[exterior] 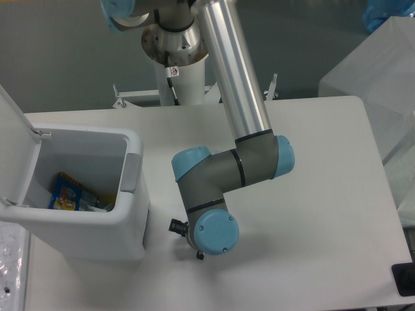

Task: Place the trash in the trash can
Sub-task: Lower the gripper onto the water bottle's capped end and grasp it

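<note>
The trash can (97, 238) is a white bin at the table's left with its lid (13, 146) swung open and a grey panel (131, 173) on its side. A blue-and-yellow packet (65, 193) lies inside it. My arm's wrist, with its blue cap (216, 233), hangs low over the table just right of the bin. It covers the gripper except for a small black part (175, 227), so I cannot see the jaws. The trash is hidden: no bottle shows on the table or under the wrist.
The arm's base column (176, 45) stands at the table's back edge. A translucent box (379, 84) sits at the back right with a blue object (386, 13) behind it. A black object (403, 278) sits at the front right corner.
</note>
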You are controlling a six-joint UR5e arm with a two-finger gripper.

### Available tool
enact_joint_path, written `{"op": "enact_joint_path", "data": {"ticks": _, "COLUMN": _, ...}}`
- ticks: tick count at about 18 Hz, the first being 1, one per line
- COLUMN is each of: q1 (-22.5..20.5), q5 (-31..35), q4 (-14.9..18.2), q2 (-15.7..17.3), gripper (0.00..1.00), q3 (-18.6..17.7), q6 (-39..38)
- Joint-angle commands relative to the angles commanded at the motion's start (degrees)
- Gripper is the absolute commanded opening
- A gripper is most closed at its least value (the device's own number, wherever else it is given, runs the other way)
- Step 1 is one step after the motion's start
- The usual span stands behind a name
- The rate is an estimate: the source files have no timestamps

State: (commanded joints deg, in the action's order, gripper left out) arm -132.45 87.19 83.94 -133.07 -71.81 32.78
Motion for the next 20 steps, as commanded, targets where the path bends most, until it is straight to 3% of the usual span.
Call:
{"op": "enact_joint_path", "data": {"ticks": 3, "q1": 0.0, "q5": 0.0, "q4": 0.26, "q2": 0.44, "gripper": 0.16, "q3": 0.0, "q6": 0.0}}
{"op": "enact_joint_path", "data": {"ticks": 6, "q1": 0.09, "q5": 0.0, "q4": 0.44, "q2": 0.53, "gripper": 0.07, "q3": 0.0, "q6": 0.0}}
{"op": "enact_joint_path", "data": {"ticks": 12, "q1": 0.09, "q5": -0.09, "q4": 0.44, "q2": 2.11, "gripper": 0.0, "q3": 0.17, "q6": 0.35}}
{"op": "enact_joint_path", "data": {"ticks": 20, "q1": -4.03, "q5": -3.68, "q4": -0.35, "q2": 7.9, "gripper": 0.0, "q3": 3.68, "q6": 1.23}}
